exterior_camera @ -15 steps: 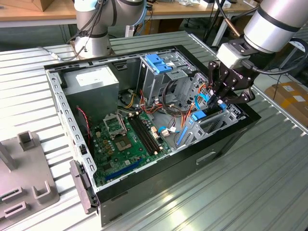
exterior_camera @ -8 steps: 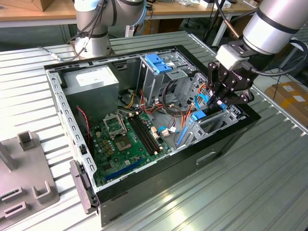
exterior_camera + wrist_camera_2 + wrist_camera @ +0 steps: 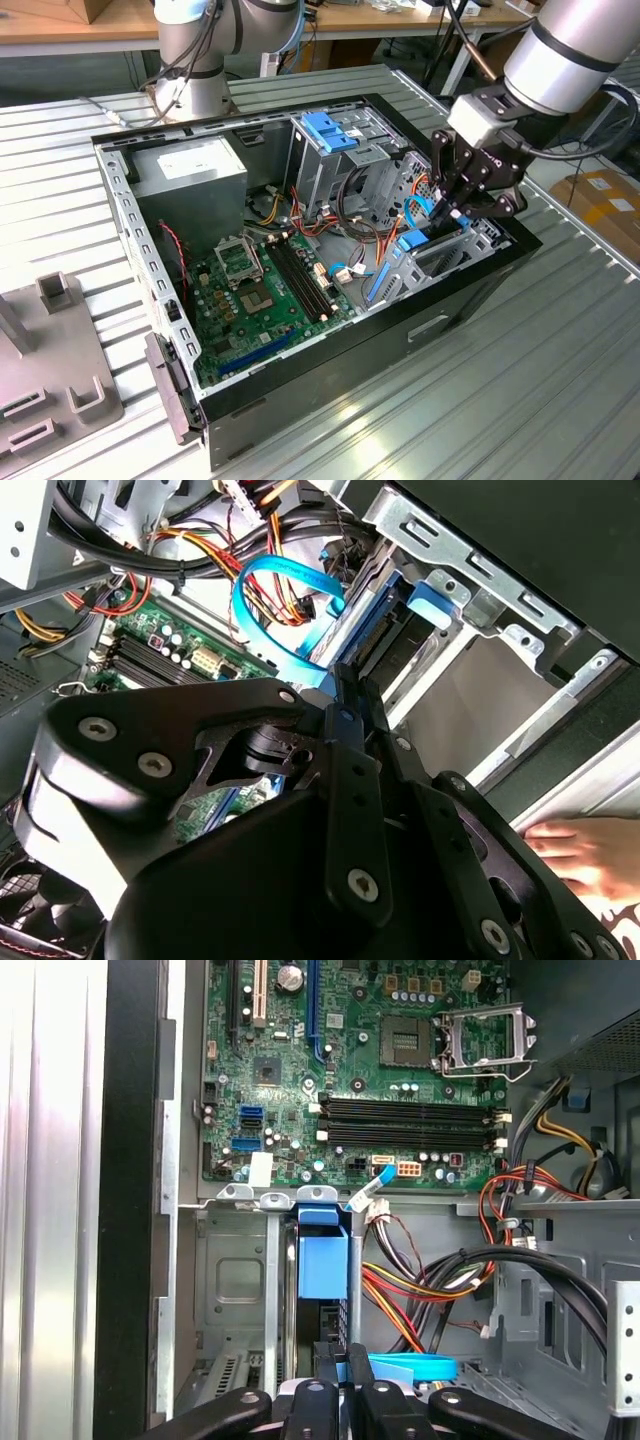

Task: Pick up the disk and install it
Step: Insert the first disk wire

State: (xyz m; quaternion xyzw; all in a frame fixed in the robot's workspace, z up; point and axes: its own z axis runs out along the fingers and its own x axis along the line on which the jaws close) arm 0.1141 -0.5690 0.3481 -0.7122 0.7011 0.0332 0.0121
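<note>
Hand tight on disk (snug bay)

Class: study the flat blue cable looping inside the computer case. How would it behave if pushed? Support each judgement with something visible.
The blue cable probably flexes easily, since it sits in a loose curve. Being a thin ribbon, it is likely light. Neighbouring wires crowd it, so it might snag.

Green motherboard, black case (blue-railed disk)
</note>
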